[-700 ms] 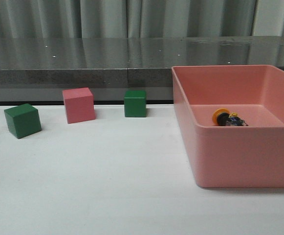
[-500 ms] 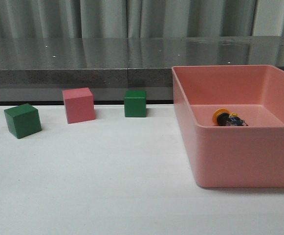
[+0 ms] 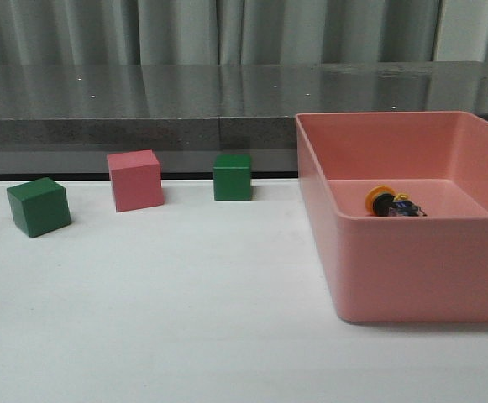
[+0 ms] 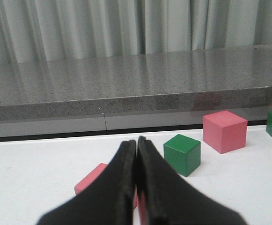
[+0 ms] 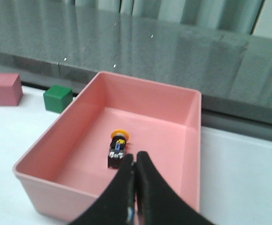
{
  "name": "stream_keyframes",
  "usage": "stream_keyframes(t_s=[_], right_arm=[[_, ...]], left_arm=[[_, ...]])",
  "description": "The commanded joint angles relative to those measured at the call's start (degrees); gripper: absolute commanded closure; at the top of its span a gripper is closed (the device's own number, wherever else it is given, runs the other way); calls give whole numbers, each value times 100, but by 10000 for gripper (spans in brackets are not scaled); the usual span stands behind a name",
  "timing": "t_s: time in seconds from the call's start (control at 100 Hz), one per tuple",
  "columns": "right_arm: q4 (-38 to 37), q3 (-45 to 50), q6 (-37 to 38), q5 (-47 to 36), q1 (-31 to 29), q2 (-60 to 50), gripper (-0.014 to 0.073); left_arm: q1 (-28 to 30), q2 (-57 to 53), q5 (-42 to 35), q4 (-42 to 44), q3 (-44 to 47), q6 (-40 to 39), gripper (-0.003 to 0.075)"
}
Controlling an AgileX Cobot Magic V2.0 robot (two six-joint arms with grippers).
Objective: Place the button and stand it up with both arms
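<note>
No writing is showing on anything. The button (image 3: 392,202) is lying on its side on the floor of the pink bin (image 3: 411,269), its yellow cap pointing toward the bin's far wall and its black body and clear base trailing nearer; bare floor is lying open all around it. The right gripper (image 5: 135,165) is hovering short of the bin with fingers pressed together, holding nothing. The left gripper (image 4: 136,146), likewise closed and empty, is hanging well left of the bin over the white table (image 3: 185,319), near a green cube (image 4: 182,154) and pink cube (image 4: 224,131).
</note>
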Motion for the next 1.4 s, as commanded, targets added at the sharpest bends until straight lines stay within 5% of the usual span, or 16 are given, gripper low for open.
stream_keyframes(t_s=[0.0, 0.41, 0.51, 0.66, 0.73, 1.39], right_arm=[[34, -688, -75, 135, -25, 720, 703], [516, -3257, -75, 1374, -19, 4349, 663], [550, -3762, -75, 1659, -19, 5167, 524], [832, -4202, -75, 1918, -19, 6069, 149], [903, -4268, -75, 1811, -19, 6397, 68], [885, -4284, -86, 266, 354, 8033, 104]], left_arm=[[13, -178, -470, 1, 166, -45, 739], [13, -178, -470, 1, 166, -45, 739], [13, -178, -470, 1, 166, -45, 739], [13, -178, -470, 1, 166, -45, 739], [13, -178, -470, 1, 166, -45, 739], [13, -178, -470, 1, 166, -45, 739]])
